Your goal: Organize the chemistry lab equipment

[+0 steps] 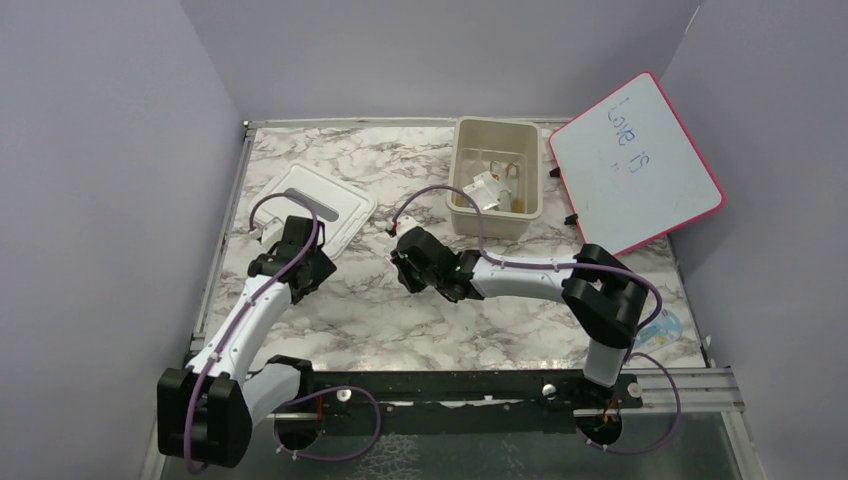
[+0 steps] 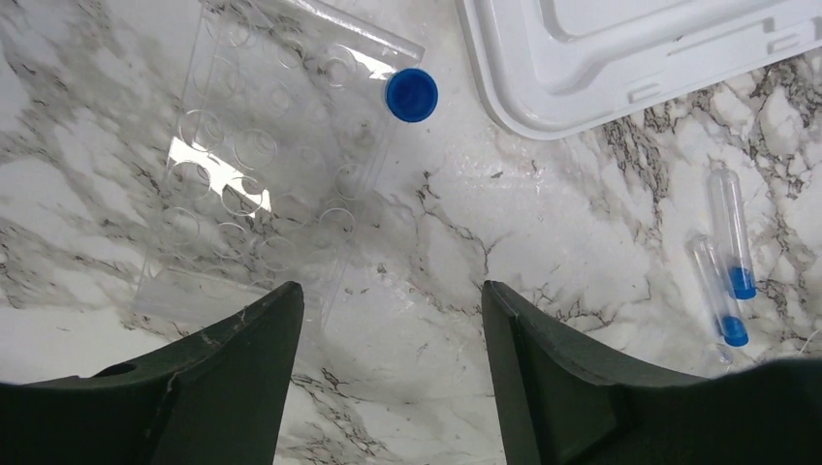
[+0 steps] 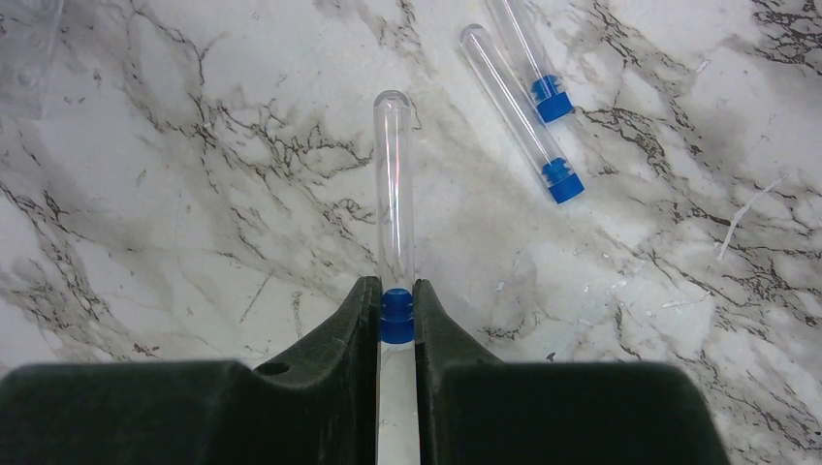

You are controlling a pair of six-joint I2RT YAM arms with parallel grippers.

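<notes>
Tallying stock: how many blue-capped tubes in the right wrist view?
3. Held tube: pinched at its cap by the right end effector. Nearer tube and farther tube: lying side by side beyond. Others may be hidden.

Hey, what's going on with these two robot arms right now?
They're sorting lab gear on a marble table. The right gripper pinches a clear tube by its blue cap, with two more tubes lying loose nearby. The left gripper hangs open and empty over the table, near a clear plastic test tube rack and the white lid. The beige tub at the back holds a few items.
</notes>
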